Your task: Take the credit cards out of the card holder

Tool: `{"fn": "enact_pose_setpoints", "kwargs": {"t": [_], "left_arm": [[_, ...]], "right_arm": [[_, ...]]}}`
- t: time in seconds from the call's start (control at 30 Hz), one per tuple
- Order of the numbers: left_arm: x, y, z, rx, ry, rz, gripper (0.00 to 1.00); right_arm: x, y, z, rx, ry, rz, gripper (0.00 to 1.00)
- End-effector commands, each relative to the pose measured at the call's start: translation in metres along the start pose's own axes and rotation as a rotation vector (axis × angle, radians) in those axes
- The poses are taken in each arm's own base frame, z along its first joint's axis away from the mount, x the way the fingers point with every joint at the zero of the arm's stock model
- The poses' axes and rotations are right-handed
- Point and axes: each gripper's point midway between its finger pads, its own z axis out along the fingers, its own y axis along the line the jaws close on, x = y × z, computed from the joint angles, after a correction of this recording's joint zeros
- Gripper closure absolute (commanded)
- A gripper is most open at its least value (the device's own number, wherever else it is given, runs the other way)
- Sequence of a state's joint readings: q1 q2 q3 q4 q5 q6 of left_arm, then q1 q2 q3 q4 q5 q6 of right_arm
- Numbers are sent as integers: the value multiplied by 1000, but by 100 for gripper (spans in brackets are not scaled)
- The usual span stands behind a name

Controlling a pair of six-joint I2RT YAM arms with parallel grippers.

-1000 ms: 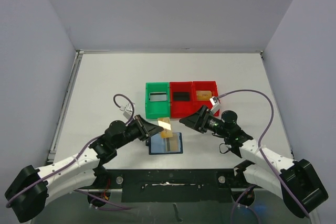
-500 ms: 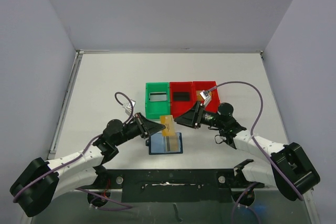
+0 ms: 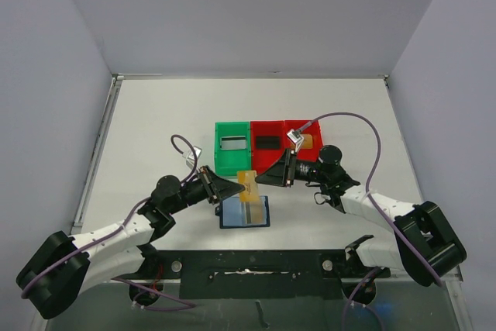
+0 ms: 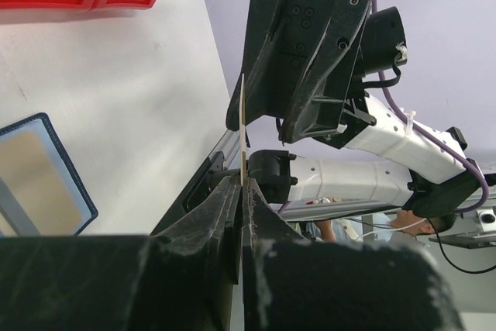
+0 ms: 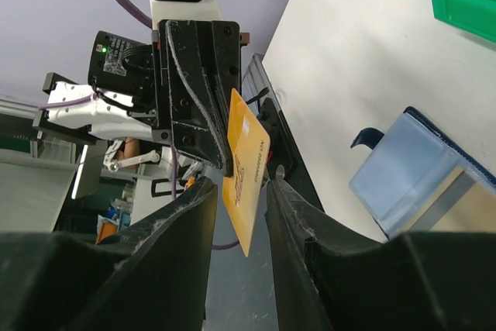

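A gold credit card [image 3: 248,186] hangs in the air just above the open dark blue card holder [image 3: 245,212], which lies flat on the table. My left gripper [image 3: 236,187] is shut on the card's left end; in the left wrist view the card [image 4: 243,125] shows edge-on, rising out of the pinched fingertips. My right gripper [image 3: 260,178] faces it from the right. In the right wrist view its jaws stand on either side of the card [image 5: 246,168], with a small gap on each side. The holder's pale blue pocket [image 5: 422,172] shows below.
A green bin [image 3: 232,147] and two red bins [image 3: 268,145] [image 3: 304,139] stand in a row just behind the holder. The green bin holds a greyish card, the middle one a black card. The near table edge lies close below the holder.
My right gripper has moved left to the card, and its jaws have narrowed around it. The left gripper kept its hold, shifting the card slightly.
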State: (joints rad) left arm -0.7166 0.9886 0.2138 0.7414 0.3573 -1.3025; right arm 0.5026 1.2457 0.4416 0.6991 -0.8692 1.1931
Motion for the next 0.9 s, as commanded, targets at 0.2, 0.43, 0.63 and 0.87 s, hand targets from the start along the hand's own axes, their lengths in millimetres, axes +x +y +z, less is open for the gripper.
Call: {"fn": "enact_pose_setpoints", "kwargs": {"t": [0.2, 0.43, 0.63, 0.87], "left_arm": [[-14, -38, -7, 133, -67, 50, 100], [-7, -46, -5, 141, -12, 85, 100], [-20, -57, -6, 163, -77, 74, 100], [-22, -71, -7, 202, -69, 78, 100]], "right_arm": [[-3, 17, -4, -40, 19, -102, 66], [-10, 41, 2, -120, 33, -127, 68], [-17, 62, 9, -174, 59, -131, 74], [-1, 61, 17, -151, 124, -132, 72]]}}
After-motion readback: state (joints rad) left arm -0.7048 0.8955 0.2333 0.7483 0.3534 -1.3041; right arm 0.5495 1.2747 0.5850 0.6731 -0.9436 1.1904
